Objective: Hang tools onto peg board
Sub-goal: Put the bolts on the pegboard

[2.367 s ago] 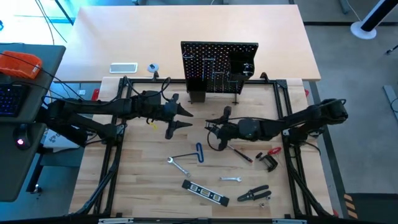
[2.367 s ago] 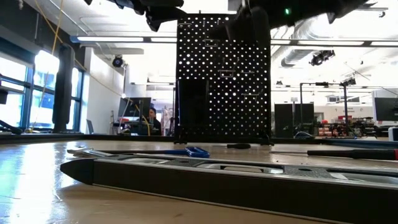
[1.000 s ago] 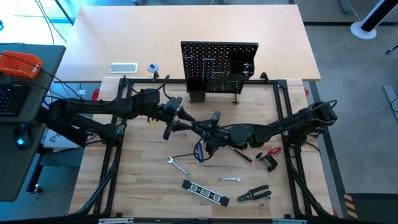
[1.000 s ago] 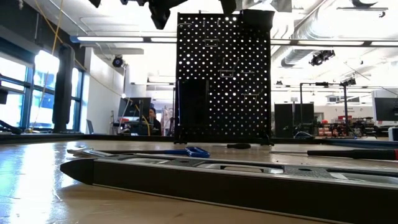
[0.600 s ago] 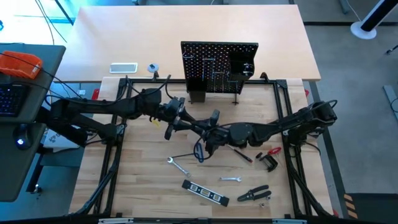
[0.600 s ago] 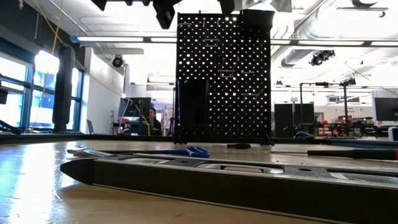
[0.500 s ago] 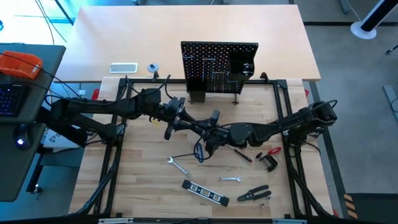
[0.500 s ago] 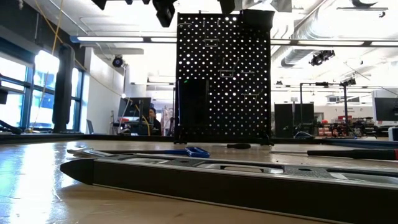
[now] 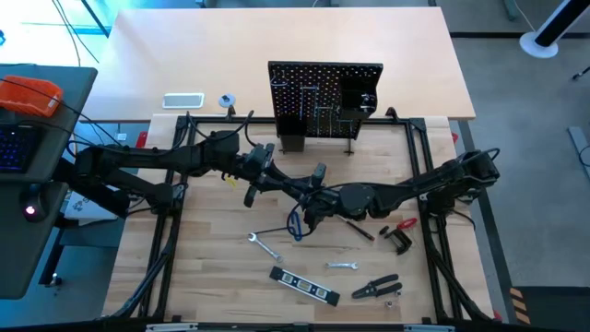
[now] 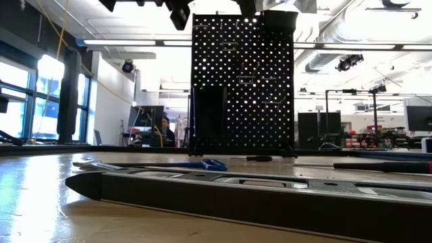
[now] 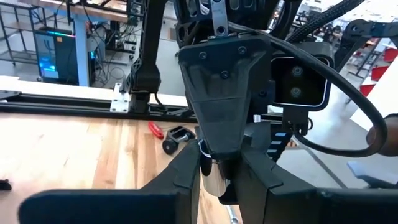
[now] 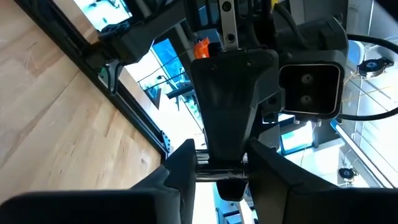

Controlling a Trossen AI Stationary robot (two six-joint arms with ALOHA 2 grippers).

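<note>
Looking straight down in the high view, the left gripper [image 9: 267, 175] and the right gripper [image 9: 309, 195] meet tip to tip over the middle of the tabletop [image 9: 212, 267]. A thin silver tool [image 9: 288, 184] bridges them, its long axis apparently running crosswise to the line between the grippers. The peg board [image 9: 324, 97] stands upright beyond them at the far edge, its hooks facing the arms. The left gripper looks slightly the nearer to it, so the tool would have to travel away from the right arm and toward the board. The blue-handled bent key [image 9: 295, 221] lies on the wood just below the right gripper, with the black level [image 9: 304, 286] and black-handled pliers [image 9: 376, 288] nearer the front edge.

The low view shows the level [image 10: 236, 192] lying lengthwise across the foreground and the peg board [image 10: 243, 84] upright behind it. The arms are only dark shapes at the top edge.

In the left wrist view, the left gripper's fingers sit tight against both sides of a shiny end of the silver tool [image 11: 214, 177], with the right gripper directly ahead. The red-and-black clamp [image 11: 171, 134] lies beyond on the tabletop.

In the right wrist view, the right gripper is clamped on the silver tool [image 12: 221, 168], which crosses between its fingers. What kind of tool it is cannot be told.

No brand, label or writing is readable in any view.
</note>
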